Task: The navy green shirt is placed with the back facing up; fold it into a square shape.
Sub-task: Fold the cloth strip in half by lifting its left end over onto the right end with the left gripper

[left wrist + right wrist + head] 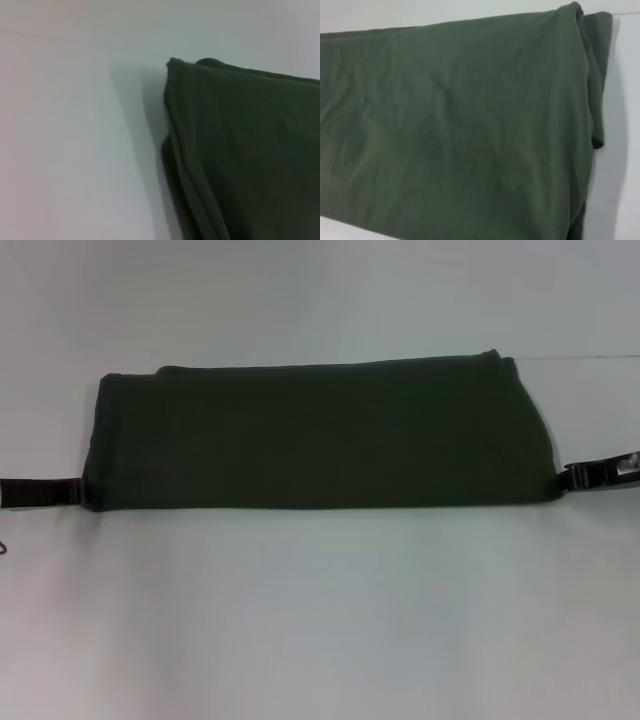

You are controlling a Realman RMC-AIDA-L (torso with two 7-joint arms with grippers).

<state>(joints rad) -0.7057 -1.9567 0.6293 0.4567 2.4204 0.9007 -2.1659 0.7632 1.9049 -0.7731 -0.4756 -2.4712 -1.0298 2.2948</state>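
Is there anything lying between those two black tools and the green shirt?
Nothing visible. The left tool and right tool sit right at the two near corners of the shirt, with only bare table around.

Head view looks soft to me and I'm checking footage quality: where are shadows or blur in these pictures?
Head view: the navy green shirt reads as a dark, nearly detailless band on the pale table, edges soft. Left wrist view: a faint shadow lies on the table beside the shirt's folded edge. Right wrist view: evenly lit, wrinkles visible.
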